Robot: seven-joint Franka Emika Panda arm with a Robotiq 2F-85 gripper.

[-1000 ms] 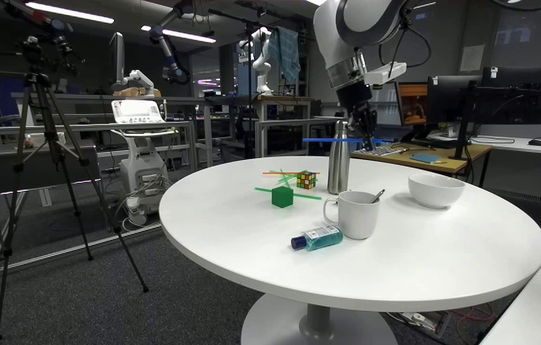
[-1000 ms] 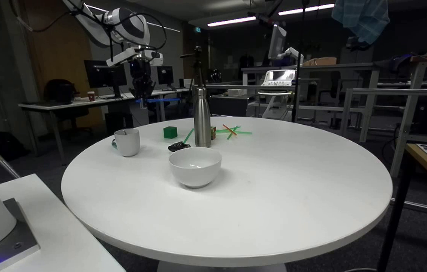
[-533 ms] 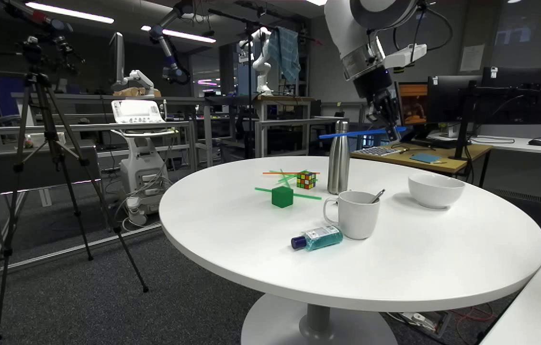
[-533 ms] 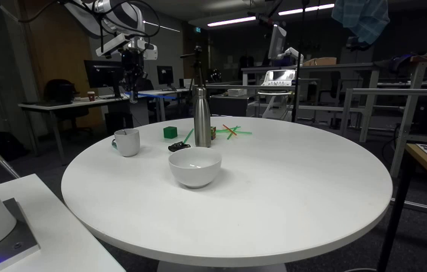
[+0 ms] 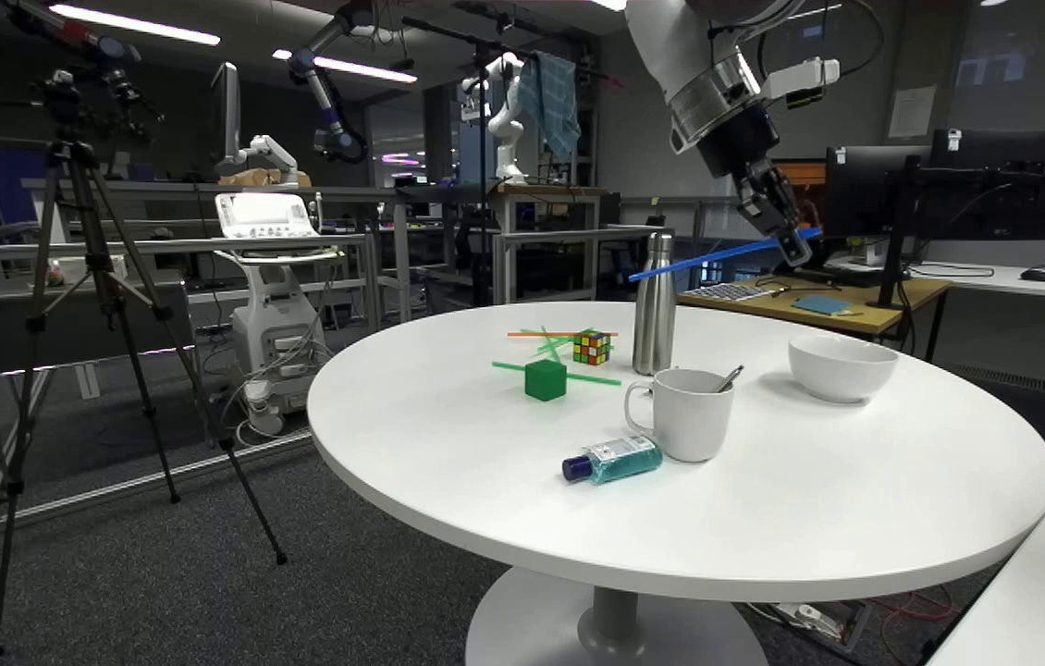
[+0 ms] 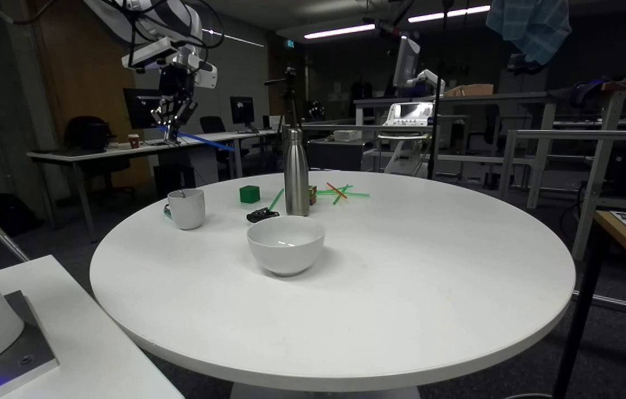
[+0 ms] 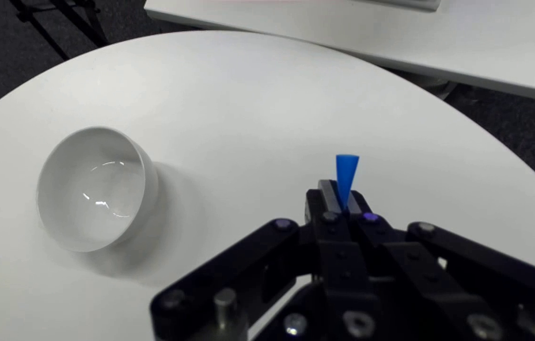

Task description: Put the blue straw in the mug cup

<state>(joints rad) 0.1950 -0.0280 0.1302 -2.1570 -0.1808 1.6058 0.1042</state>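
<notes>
Straw [image 5: 707, 259] (blue), pinched near one end by the gripper [image 7: 342, 199] and slanting above the tabletop [image 5: 467, 444], may strike or miss the mug [image 5: 694, 425] standing there if lowered before being turned upright.

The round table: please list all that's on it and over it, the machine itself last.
Mug: 1, white, on the table
Pen-like stick: 1, grey, in the mug
Small bottle: 1, teal, lying beside the mug
Bowl: 1, white, on the table
Steel bottle: 1, silver, standing upright
Green block: 1, green, on the table
Puzzle cube: 1, multicoloured, near the green block
Green straws: at least 3, green, near the puzzle cube
Orange straw: 1, orange, across the green straws
Black object: 1, black, near the steel bottle; unclear what
Blue straw: 1, blue, in the air
Arm: 1, white and black, over the table
Jaws: 1 pair, black, closed on the blue straw
</notes>
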